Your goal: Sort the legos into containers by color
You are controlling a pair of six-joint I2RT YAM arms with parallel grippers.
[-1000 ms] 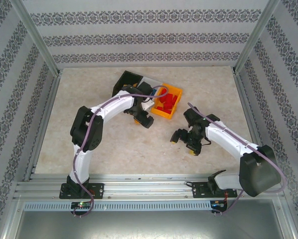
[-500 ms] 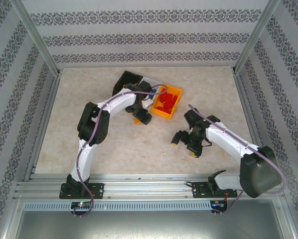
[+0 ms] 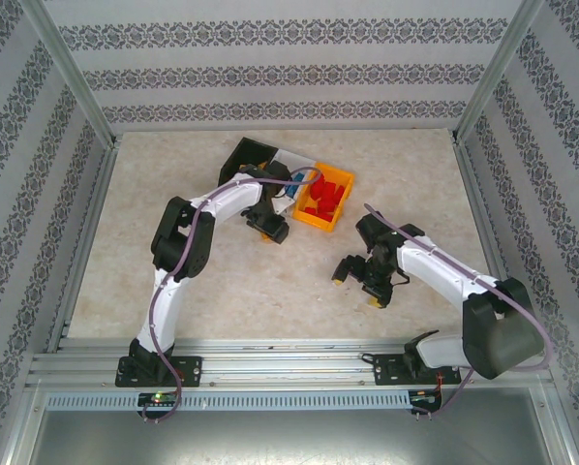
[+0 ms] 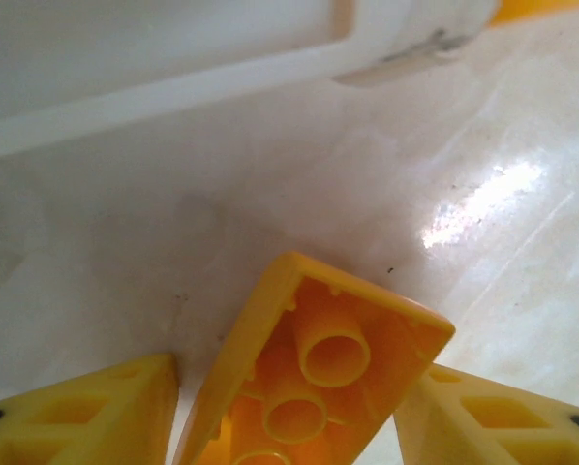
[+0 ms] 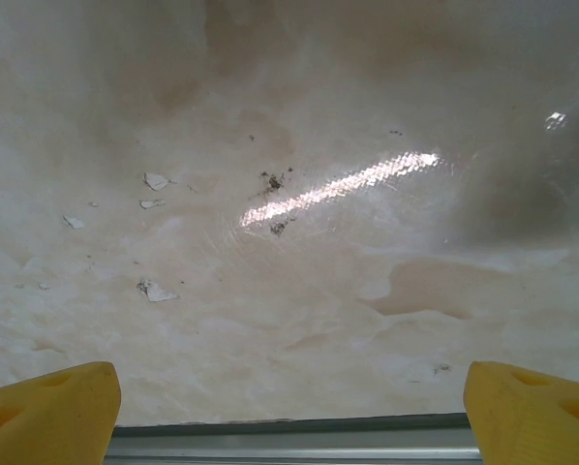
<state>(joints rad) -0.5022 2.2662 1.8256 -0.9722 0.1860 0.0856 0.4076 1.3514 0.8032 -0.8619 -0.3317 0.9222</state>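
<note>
Fingers on the left (image 4: 76, 412), closing on an orange lego (image 4: 319, 373), have edged nearer the white bin (image 4: 173, 58).

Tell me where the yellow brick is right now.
In the left wrist view the brick is loose, hollow side to the camera, in the jaws of the left gripper, just short of the white bin.

Three bins stand in a slanted row by the far edge of the counter (image 3: 173, 203): leftmost bin (image 3: 252, 153), middle bin (image 3: 290, 160), rightmost bin (image 3: 318, 223). Bricks (image 3: 320, 201) lie in the rightmost. The left end effector (image 3: 270, 232), closing on a single brick (image 4: 319, 378), sits just before the middle bin. The right end effector (image 3: 357, 289), jaws apart, is nearer the near edge, right of centre.
</note>
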